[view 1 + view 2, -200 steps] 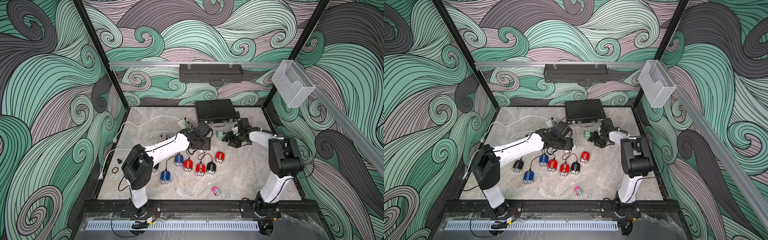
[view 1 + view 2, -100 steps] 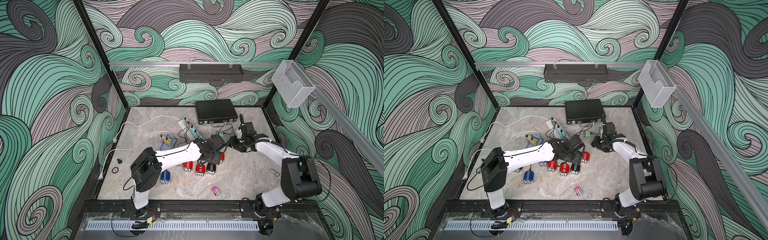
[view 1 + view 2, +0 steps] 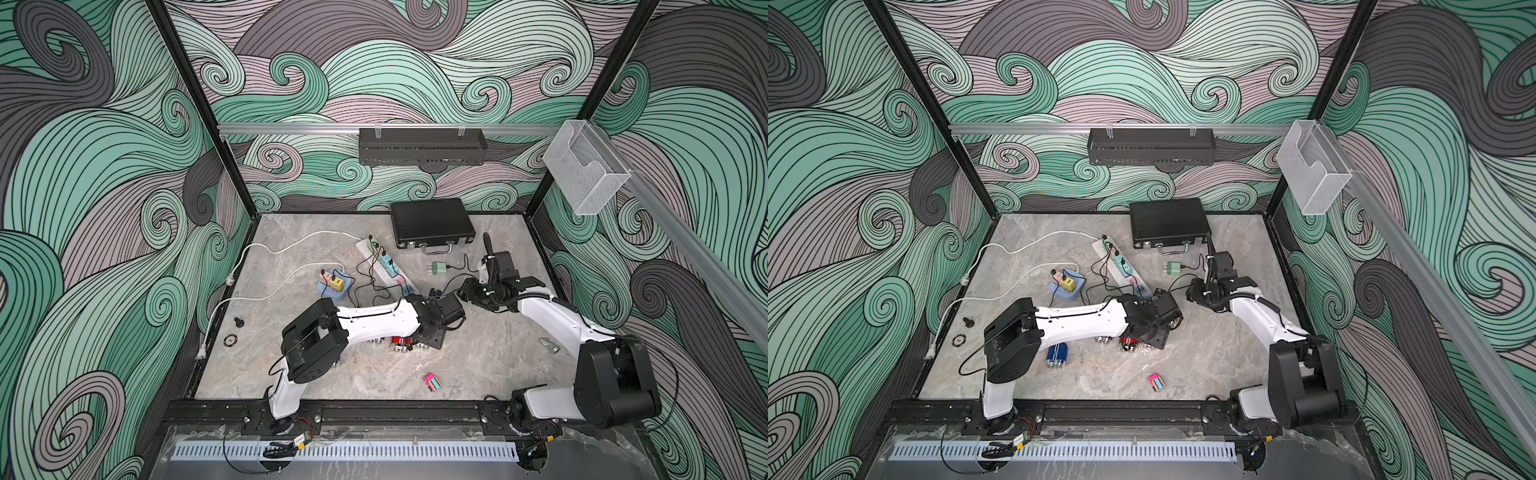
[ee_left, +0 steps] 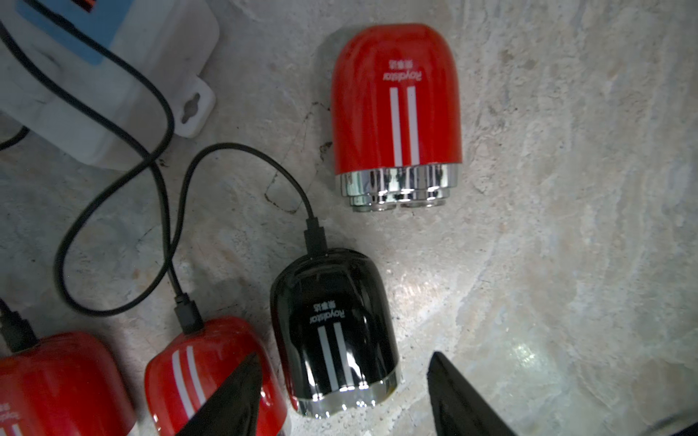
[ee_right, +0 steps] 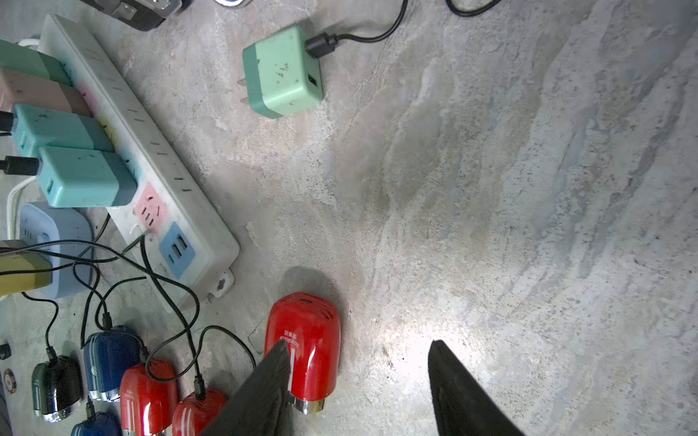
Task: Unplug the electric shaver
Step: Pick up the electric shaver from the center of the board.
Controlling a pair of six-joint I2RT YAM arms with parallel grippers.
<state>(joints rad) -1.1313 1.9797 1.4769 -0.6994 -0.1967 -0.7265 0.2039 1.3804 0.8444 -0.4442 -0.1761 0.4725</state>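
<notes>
Where swirl-print walls (image 3: pixel 104 187) close in — marbled tabletop (image 3: pixel 478 353), shavers (image 5: pixel 306 339), cables (image 4: pixel 315 234).

Case (image 3: pixel 432 222) behind power strip (image 3: pixel 384 266); charger (image 3: pixel 439 269) right of strip; shavers (image 5: pixel 149 392) seemingly in row before strip

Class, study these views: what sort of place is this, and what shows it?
Probably a robot test cell: white robot arms mounted on a black front rail, and a marble-look tabletop boxed by wave-print panels.

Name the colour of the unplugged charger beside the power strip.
Mint green charger; shows best in the right wrist view.
</notes>
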